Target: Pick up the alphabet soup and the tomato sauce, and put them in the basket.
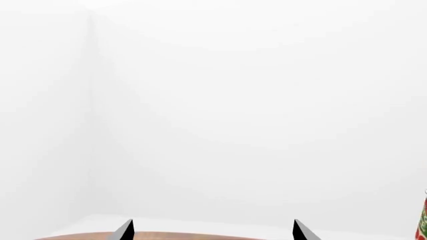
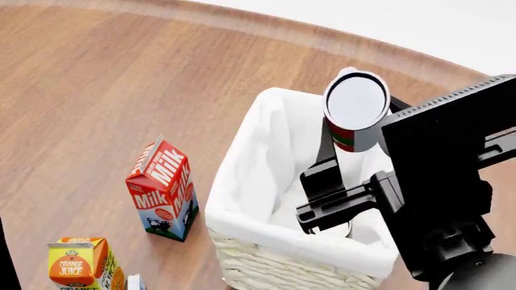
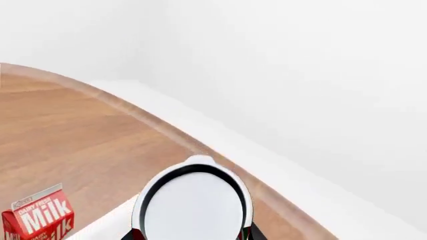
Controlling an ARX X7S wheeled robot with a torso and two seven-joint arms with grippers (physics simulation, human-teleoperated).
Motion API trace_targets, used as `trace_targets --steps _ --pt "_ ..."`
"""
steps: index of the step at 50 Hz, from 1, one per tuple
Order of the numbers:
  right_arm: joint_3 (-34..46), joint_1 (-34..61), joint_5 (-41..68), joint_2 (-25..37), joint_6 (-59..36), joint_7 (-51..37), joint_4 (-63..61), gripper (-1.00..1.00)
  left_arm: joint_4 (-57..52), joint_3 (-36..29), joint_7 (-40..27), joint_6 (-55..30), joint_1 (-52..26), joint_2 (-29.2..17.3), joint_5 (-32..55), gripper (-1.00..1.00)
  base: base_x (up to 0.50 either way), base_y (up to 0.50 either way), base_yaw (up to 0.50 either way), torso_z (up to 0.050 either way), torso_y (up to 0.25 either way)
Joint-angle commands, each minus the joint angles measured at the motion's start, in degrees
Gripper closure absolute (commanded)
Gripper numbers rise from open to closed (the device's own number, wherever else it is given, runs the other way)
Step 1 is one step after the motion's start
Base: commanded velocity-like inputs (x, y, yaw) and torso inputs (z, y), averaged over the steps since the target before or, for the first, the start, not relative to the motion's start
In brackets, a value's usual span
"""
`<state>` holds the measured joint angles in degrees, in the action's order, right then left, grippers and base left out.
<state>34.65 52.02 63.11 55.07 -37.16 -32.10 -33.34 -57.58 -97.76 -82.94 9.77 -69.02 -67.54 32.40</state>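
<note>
Table (image 2: 121,90): before me, round-edged, warm brown wood grain, paler rim band along its curved far edge. Floor (image 2: 451,30): beyond that far edge, plain white, matte. Walls (image 1: 233,100): behind the table, bare white, meeting at a faint vertical corner. Light: even, soft, shadows weak.

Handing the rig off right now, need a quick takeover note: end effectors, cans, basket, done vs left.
Right end effector: shut on the tomato sauce, held above the open basket, not released.
Left end effector: open, empty, aimed at blank wall.
Alphabet soup: in the basket, partly visible behind the right gripper.
Left: release the sauce.
</note>
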Motion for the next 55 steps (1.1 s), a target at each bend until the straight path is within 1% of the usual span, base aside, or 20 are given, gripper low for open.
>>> trace_targets --steps 1,9,12,20,22,27,33,36,38,39,41,43,45,47,49,50,55 --pt "2.3 7.7 0.3 -1.4 -8.7 2.7 3.7 1.0 0.3 0.2 0.2 0.1 0.3 0.1 0.0 -1.0 0.0 0.0 0.0 0.0 0.0" --pt "2.7 13.6 3.4 -2.4 -14.5 3.8 5.7 1.0 0.3 0.4 0.3 0.0 0.4 0.0 0.2 -1.0 0.0 0.0 0.0 0.0 0.0" --pt "4.1 16.7 4.6 -2.6 -19.3 3.3 6.0 1.0 0.2 0.5 0.2 -0.1 0.4 0.1 0.3 -1.0 0.0 0.0 0.0 0.0 0.0" --pt "5.2 22.1 9.0 -3.8 -25.6 5.9 8.6 1.0 0.4 0.7 0.3 0.1 0.6 0.1 0.2 -1.0 0.0 0.0 0.0 0.0 0.0" --pt "3.8 22.8 13.6 -5.0 -27.0 4.5 11.7 1.0 0.5 0.7 0.3 0.3 0.8 -0.1 0.1 -1.0 0.0 0.0 0.0 0.0 0.0" --pt "6.0 26.5 15.3 -7.1 -31.6 6.1 14.8 1.0 0.5 0.8 0.4 0.5 0.9 -0.4 0.2 -1.0 0.0 0.0 0.0 0.0 0.0" --pt "7.2 32.5 19.4 -10.6 -37.9 5.8 20.6 1.0 0.7 1.0 0.6 0.5 1.0 -0.3 0.3 -1.0 0.0 0.0 0.0 0.002 0.002" --pt "7.3 33.9 21.2 -12.0 -39.3 5.2 23.4 1.0 1.0 0.9 0.8 0.9 1.3 -0.4 0.1 -1.0 0.0 0.0 0.0 0.0 0.0" --pt "8.2 34.5 20.1 -12.4 -39.7 6.3 24.7 1.0 0.8 1.1 0.8 0.8 1.1 -0.5 0.4 -1.0 0.0 0.0 0.0 0.0 0.0" --pt "7.6 35.3 23.5 -13.4 -41.1 3.7 27.7 1.0 0.8 1.1 0.8 0.8 1.1 -0.5 0.3 -1.0 0.0 0.0 0.0 0.0 0.0" --pt "7.9 36.5 24.3 -14.4 -42.1 3.6 29.8 1.0 0.9 1.1 0.8 0.8 1.3 -0.4 0.3 -1.0 0.0 0.0 0.0 0.0 0.0" --pt "8.7 37.2 22.6 -15.0 -41.9 4.8 31.2 1.0 0.9 1.2 0.8 0.7 1.2 -0.4 0.5 -1.0 0.0 0.0 0.0 0.0 0.0" --pt "8.8 37.9 24.5 -15.9 -43.2 3.3 33.8 1.0 1.0 1.2 0.9 0.8 1.3 -0.3 0.3 -1.0 0.0 0.0 0.0 0.0 0.0" --pt "9.5 38.6 24.2 -16.7 -43.8 3.8 35.5 1.0 1.0 1.3 0.9 0.8 1.3 -0.4 0.4 -1.0 0.0 0.0 0.0 0.0 0.0" --pt "11.3 39.1 21.9 -17.0 -44.1 5.9 36.1 1.0 1.3 1.2 1.0 1.2 1.6 -0.4 0.1 -1.0 0.0 0.0 0.0 0.0 0.0" --pt "13.2 39.8 19.7 -17.0 -44.5 8.4 35.5 1.0 1.4 1.2 1.0 1.3 1.8 -0.5 0.0 -1.0 0.0 0.0 0.0 0.0 0.0" --pt "14.7 40.6 19.6 -18.5 -45.5 9.7 39.3 1.0 1.4 1.4 1.1 1.0 1.6 -0.4 0.4 -1.0 0.0 0.0 0.0 0.0 0.0"
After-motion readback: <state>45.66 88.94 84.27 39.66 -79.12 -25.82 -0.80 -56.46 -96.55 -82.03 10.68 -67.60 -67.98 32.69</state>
